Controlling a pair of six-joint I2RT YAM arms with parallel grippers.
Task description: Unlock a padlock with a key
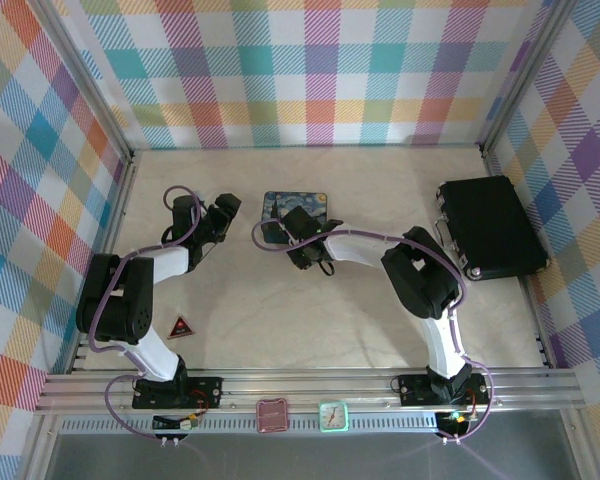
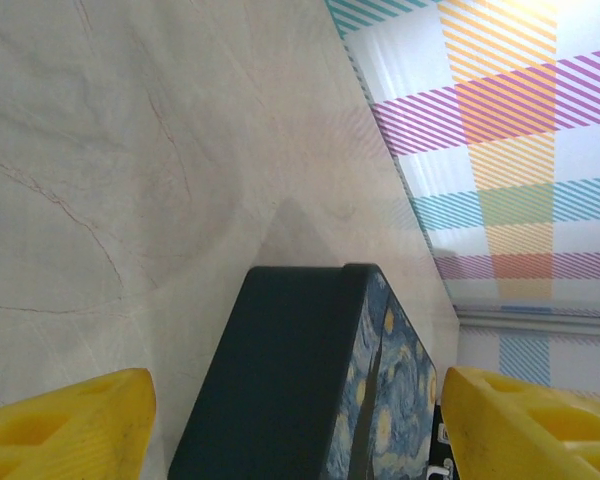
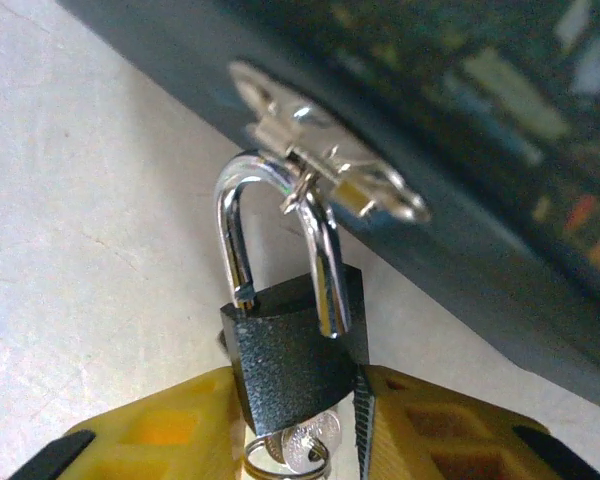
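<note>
Beside the tin (image 1: pixel 293 207), right pincer (image 3: pixel 295 388) clamps the padlock (image 3: pixel 285 355); left pincer (image 2: pixel 298 405) gapes open.

1 padlock (image 3: pixel 295 350), 1 key (image 3: pixel 305 446), 1 blue tin (image 1: pixel 293 207), 1 black case (image 1: pixel 490 228) at 3 o'clock, 1 red triangle (image 1: pixel 182 326) at 8.

On the padlock (image 3: pixel 295 350) we are seeing a matt black, finely pebbled metal body, its shackle (image 3: pixel 235 240) gleaming like polished chrome. The key (image 3: pixel 310 442) is looking like pale silvery metal, though it is blurred. The fingers (image 3: pixel 150 440) of the right gripper (image 3: pixel 300 390) are showing matt yellow plastic. The tabletop (image 2: pixel 130 150) is reading smooth and faintly veined.
</note>
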